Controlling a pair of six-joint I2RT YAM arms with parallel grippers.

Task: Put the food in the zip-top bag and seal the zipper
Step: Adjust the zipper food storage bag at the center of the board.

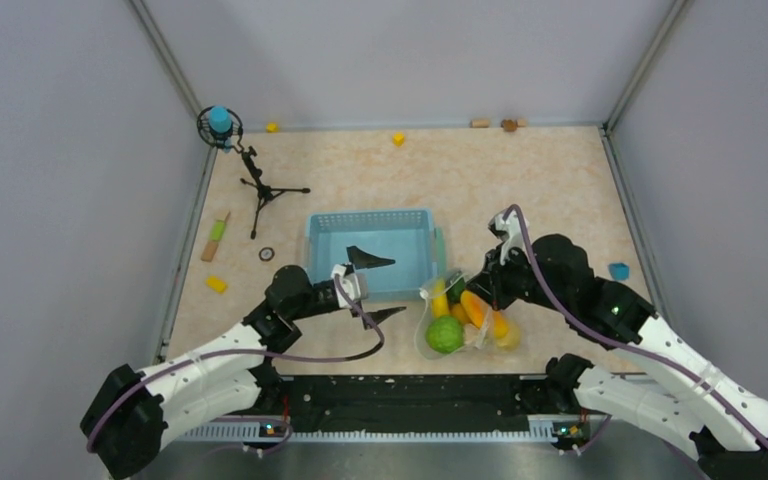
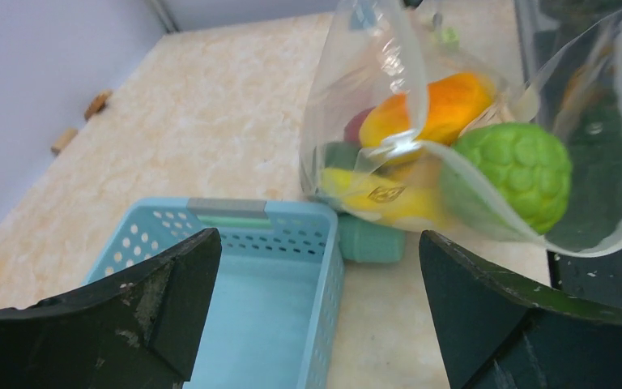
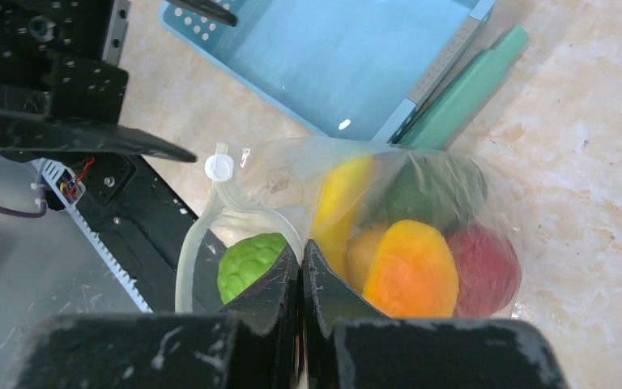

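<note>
The zip-top bag (image 1: 468, 322) lies in front of the basket's right corner, its mouth open toward the near edge. It holds the food: a banana (image 3: 338, 203), an orange piece (image 3: 411, 271), a red one (image 3: 487, 267) and a dark green one (image 3: 431, 190). A light green bumpy fruit (image 2: 520, 170) sits in the mouth, inside the looped zipper (image 3: 190, 251). My right gripper (image 3: 300, 261) is shut on the bag's rim beside that fruit; it also shows in the top view (image 1: 482, 298). My left gripper (image 1: 390, 287) is open and empty over the basket's front right corner, left of the bag (image 2: 421, 121).
The light-blue basket (image 1: 322, 250) stands mid-table with a teal stick (image 1: 439, 250) along its right side. A small tripod (image 1: 258, 185) stands at the back left. Yellow blocks (image 1: 217, 284), a green-and-wood stick (image 1: 216, 236) and a blue block (image 1: 618, 271) lie around.
</note>
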